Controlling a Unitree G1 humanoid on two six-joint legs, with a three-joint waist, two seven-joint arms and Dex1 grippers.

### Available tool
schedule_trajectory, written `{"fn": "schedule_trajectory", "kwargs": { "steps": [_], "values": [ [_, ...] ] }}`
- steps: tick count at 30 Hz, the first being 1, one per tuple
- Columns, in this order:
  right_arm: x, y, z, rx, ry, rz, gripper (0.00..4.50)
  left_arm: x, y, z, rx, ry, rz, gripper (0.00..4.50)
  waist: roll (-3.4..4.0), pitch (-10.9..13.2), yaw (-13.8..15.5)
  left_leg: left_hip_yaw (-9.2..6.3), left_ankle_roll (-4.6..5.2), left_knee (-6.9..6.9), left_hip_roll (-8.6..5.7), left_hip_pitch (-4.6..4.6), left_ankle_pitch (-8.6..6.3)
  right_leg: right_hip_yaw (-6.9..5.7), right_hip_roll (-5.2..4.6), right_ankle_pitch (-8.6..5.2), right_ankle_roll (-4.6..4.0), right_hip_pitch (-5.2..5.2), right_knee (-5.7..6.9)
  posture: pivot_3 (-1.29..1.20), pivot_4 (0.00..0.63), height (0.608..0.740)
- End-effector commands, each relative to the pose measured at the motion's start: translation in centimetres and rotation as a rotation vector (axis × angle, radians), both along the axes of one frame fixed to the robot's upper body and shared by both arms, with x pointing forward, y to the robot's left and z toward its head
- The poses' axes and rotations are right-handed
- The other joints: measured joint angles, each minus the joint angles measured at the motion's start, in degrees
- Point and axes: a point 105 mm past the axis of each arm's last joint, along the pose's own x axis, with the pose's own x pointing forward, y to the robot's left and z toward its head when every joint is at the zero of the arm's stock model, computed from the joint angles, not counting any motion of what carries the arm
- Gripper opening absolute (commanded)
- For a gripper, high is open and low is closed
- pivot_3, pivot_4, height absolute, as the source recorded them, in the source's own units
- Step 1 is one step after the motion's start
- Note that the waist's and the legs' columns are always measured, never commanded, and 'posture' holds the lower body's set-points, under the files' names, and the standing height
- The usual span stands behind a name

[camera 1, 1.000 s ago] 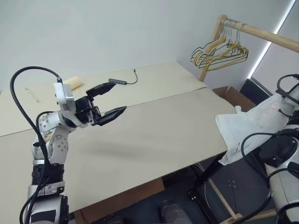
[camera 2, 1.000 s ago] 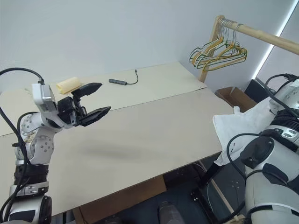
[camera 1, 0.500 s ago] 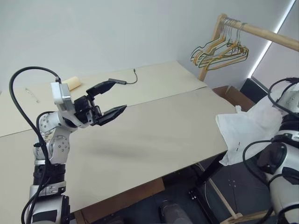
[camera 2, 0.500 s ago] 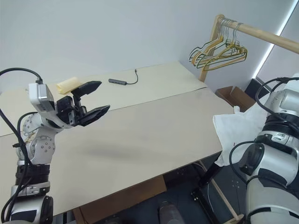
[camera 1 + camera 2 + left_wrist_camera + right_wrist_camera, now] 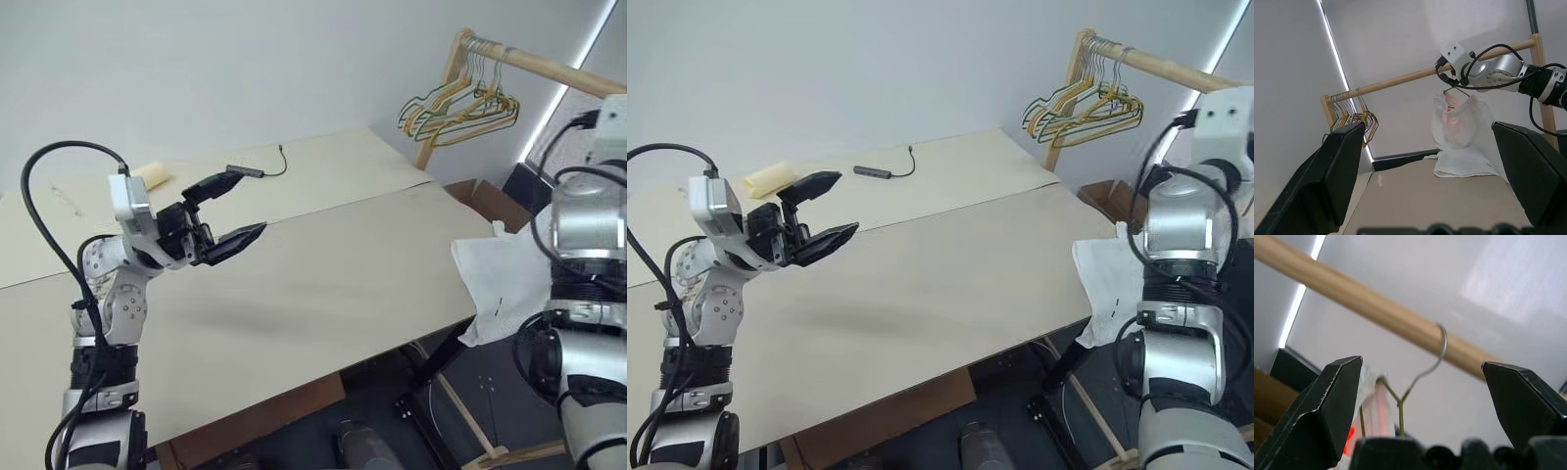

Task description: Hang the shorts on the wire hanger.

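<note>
The shorts point(image 5: 1462, 132) are hanging on the wire hanger point(image 5: 1415, 382) at the far right of the scene, and the hanger's curved hook is sitting over the wooden rail point(image 5: 1366, 308). The white cloth is drooping down from the hanger, with its lower part resting on the right edge of the table point(image 5: 323, 274). A faint pink patch is showing through the cloth near the top.

The right gripper point(image 5: 1420, 401) is standing just below the rail, its two black fingers spread wide on either side of the hook and touching neither the wire nor the cloth. In the head views the right arm is rising in front of the shorts and hiding much of them.

The left gripper point(image 5: 230, 211) is hovering above the left part of the table, well apart from the shorts, with its fingers splayed and nothing between them.

Further left along the same rail, near its upright post, a bunch of yellow and green hangers point(image 5: 460, 108) is hanging, well apart from the wire hanger. On the far side of the table a short black cable with a dark stick point(image 5: 257, 168) is lying, and to its left a pale yellow roll point(image 5: 769, 178) is resting. A brown cardboard box point(image 5: 485, 201) is sitting on the floor beyond the table's right end, below the rail.
</note>
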Motion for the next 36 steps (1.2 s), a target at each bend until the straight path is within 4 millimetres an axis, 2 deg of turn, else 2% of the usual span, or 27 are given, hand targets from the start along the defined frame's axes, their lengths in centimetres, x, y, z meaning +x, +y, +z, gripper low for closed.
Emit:
{"fn": "schedule_trajectory", "kwargs": {
  "steps": [1, 3, 6, 9, 13, 15, 17, 23, 27, 31, 36],
  "values": [
    [0.1, 4.3, 3.5, -0.234, -0.090, 0.140, 4.49, -0.8, 0.9, 0.9, -0.008, -0.037, 0.023, 4.50, 0.00, 0.00, -0.01, 0.00, 0.00, -0.01, 0.00, 0.01, 0.00, 0.01, 0.00, 0.00, 0.00, -0.02, 0.00, -0.11, 0.000, 0.740],
    [1.0, 6.2, 3.0, -0.270, -0.049, 0.238, 4.49, -1.0, 1.5, 0.7, -0.013, -0.022, 0.043, 4.50, 0.00, 0.00, 0.00, 0.00, 0.00, -0.04, 0.01, 0.05, 0.00, 0.03, 0.01, 0.00, 0.00, -0.02, -0.01, -0.11, 0.000, 0.740],
    [3.1, 9.7, 0.8, -0.275, 0.081, 0.428, 4.49, -1.1, 2.3, -0.6, 0.045, 0.022, 0.103, 4.50, -0.01, 0.00, 0.02, 0.01, 0.00, -0.06, 0.04, 0.28, 0.00, 0.06, 0.04, 0.00, 0.00, 0.03, 0.00, -0.10, 0.000, 0.740],
    [4.8, 13.7, -2.3, -0.225, 0.203, 0.670, 4.49, -1.1, 3.4, -2.2, 0.093, 0.084, 0.205, 4.50, -0.03, 0.01, 0.21, 0.02, 0.00, -0.06, 0.05, 0.39, 0.00, 0.06, 0.03, 0.00, 0.00, 0.11, 0.02, -0.08, 0.000, 0.740],
    [5.4, 17.8, -5.2, -0.149, 0.348, 0.941, 4.49, -1.1, 4.7, -3.6, 0.141, 0.160, 0.316, 4.50, -0.08, 0.05, 1.64, 0.01, 0.00, -0.06, 0.06, 0.35, 0.00, 0.03, 0.03, 0.00, -0.01, 0.02, 0.04, -0.02, 0.000, 0.740],
    [4.9, 20.3, -7.3, -0.170, 0.466, 1.088, 4.49, -1.6, 5.2, -4.4, 0.165, 0.185, 0.353, 4.50, -0.09, 0.05, 2.74, 0.00, 0.00, -0.11, 0.08, 0.34, 0.00, 0.01, 0.04, 0.01, -0.02, 0.01, 0.01, 0.01, 0.000, 0.740],
    [4.4, 21.9, -8.9, -0.195, 0.555, 1.184, 4.49, -2.3, 5.5, -5.1, 0.185, 0.207, 0.377, 4.50, -0.09, 0.05, 4.05, 0.02, 0.00, -0.22, 0.08, 0.35, -0.01, 0.00, 0.03, 0.00, -0.03, 0.00, -0.07, 0.04, 0.000, 0.740],
    [2.5, 24.8, -12.0, -0.289, 0.729, 1.377, 4.49, -3.8, 6.1, -7.0, 0.257, 0.266, 0.443, 4.50, -0.11, 0.06, 8.61, 0.34, 0.00, -0.32, 0.11, 0.23, -0.02, -0.14, 0.02, -0.01, -0.15, -0.18, -0.13, 0.11, 0.000, 0.740],
    [0.9, 26.4, -13.6, -0.345, 0.803, 1.487, 4.49, -4.6, 6.3, -7.3, 0.254, 0.287, 0.475, 4.50, -0.14, 0.07, 11.71, 0.68, -0.01, -0.32, 0.23, 0.21, -0.02, -0.28, 0.03, -0.06, -0.22, -0.24, -0.11, 0.15, 0.000, 0.740],
    [0.4, 27.1, -14.3, -0.382, 0.835, 1.529, 4.49, -4.9, 6.5, -8.0, 0.289, 0.305, 0.505, 4.50, -0.14, 0.07, 13.86, 0.78, -0.04, -0.32, 0.31, 0.21, -0.01, -0.37, 0.04, -0.08, -0.30, -0.28, -0.07, 0.17, 0.000, 0.740],
    [0.6, 27.2, -14.7, -0.412, 0.849, 1.522, 4.49, -5.0, 6.3, -8.3, 0.301, 0.309, 0.517, 4.50, -0.15, 0.06, 15.30, 0.80, -0.04, -0.32, 0.34, 0.17, -0.01, -0.42, 0.06, -0.19, -0.51, -0.33, -0.06, 0.18, 0.000, 0.740]
  ]
}}
